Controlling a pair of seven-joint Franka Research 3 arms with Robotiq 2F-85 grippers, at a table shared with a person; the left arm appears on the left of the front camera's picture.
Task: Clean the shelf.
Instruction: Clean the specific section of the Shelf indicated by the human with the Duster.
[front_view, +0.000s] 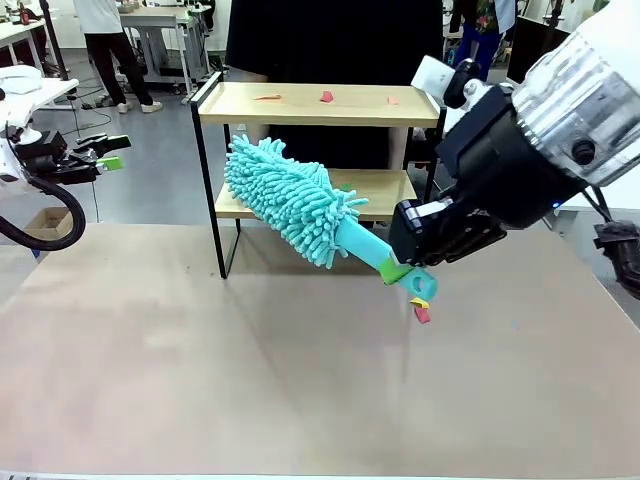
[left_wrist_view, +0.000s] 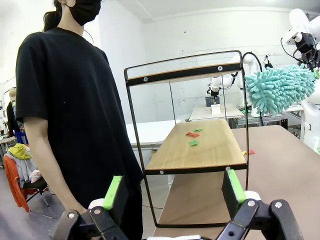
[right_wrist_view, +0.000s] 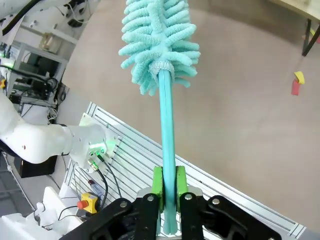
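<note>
Close by is the wide brown table (front_view: 200, 380), and most of it is bare. Above it, on the right, the right gripper (front_view: 400, 270) is squeezed tight on the thin blue-green handle of a fluffy duster (front_view: 285, 195). From that arm's own camera, the two green pads press the handle from both sides (right_wrist_view: 168, 182), and the fluffy head (right_wrist_view: 160, 35) sticks straight out past them. The duster is tilted, with its head up and to the left and its handle end down and to the right. A yellow scrap and a red scrap (right_wrist_view: 297, 82) lie together on the table near a black shelf leg.

Just past the duster is the shelf (front_view: 300, 105), standing at the far side of the table. It has two light wooden boards in a thin black frame. The fluffy head hangs in front of its left part, between the two boards. I cannot tell if it touches. Three little scraps (front_view: 327, 96) lie on the top board, well apart from each other. More red and green scraps (left_wrist_view: 192, 135) lie on the lower board.

Off to the left, past the table's edge, the left gripper (front_view: 112, 155) is spread wide and holds nothing. It points at the shelf's end (left_wrist_view: 172, 192).

Behind the shelf stands a person (left_wrist_view: 75, 100) in a black shirt.
</note>
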